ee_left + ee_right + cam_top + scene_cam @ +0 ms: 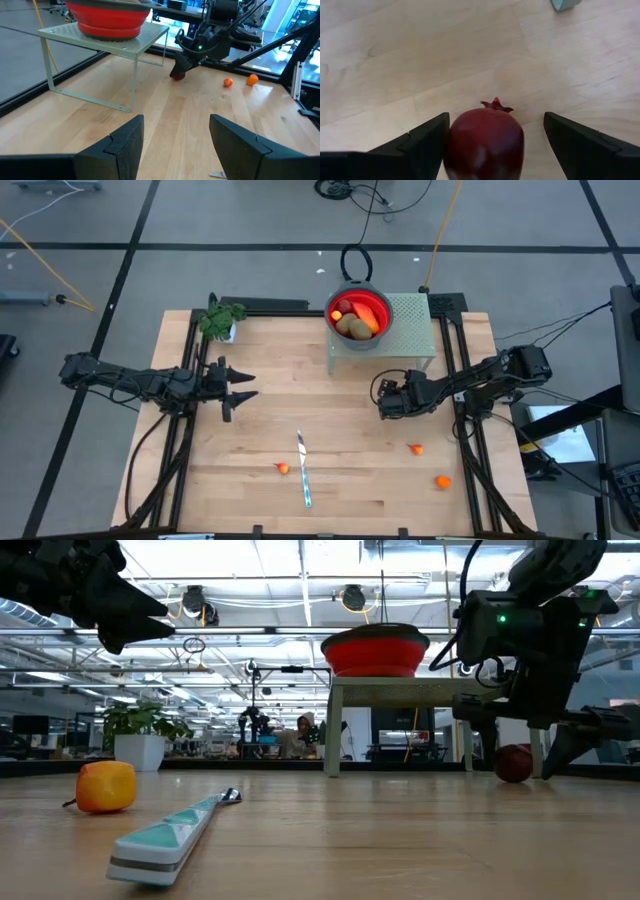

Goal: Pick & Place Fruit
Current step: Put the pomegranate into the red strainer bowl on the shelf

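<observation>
The right gripper [495, 145] is held wide open, its dark fingers [422, 142] either side of a dark red pomegranate-like toy fruit [484, 142] resting on the pale wooden table [350, 400], beside the mesh stand bearing a red bowl [358, 315] of fruit. The left gripper [240, 386], open and empty, is raised apart.

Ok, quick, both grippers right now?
Left gripper: open, empty, above the table.
Right gripper: open, straddling the dark red fruit, not gripping it.

A dark red pomegranate [484, 145] sat on the table's right; three small orange fruits [283, 469] lay near.
</observation>
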Motion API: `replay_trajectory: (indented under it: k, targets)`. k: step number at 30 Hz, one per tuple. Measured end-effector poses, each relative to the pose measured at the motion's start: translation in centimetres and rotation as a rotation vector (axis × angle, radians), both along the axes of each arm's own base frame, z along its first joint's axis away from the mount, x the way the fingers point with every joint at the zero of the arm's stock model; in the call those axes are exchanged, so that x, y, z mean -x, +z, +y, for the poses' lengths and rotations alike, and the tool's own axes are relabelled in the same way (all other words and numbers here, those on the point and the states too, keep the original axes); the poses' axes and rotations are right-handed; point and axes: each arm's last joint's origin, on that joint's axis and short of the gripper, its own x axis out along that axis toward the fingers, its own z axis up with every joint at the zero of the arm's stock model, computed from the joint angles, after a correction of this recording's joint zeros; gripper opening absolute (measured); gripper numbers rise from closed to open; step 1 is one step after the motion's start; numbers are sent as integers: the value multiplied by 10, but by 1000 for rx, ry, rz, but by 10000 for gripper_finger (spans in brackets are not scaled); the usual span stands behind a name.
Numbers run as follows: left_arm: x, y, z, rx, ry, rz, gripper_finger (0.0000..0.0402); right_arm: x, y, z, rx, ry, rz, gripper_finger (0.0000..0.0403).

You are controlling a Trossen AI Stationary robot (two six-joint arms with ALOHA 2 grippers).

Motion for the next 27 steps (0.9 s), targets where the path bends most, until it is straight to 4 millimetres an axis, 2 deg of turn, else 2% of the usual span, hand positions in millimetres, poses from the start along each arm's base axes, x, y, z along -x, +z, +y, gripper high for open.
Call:
replay_trajectory:
  k: [6, 20, 27]
  targets:
    - [0, 0, 0, 3, 0, 0, 225, 3, -2, 0, 1, 3, 12, 300]
    - [0, 0, 0, 36, 7, -7, 225, 3, -2, 0, 0, 44, 35, 184]
    - [0, 0, 0, 37, 7, -6, 225, 2, 5, 10, -146, 131, 0, 183]
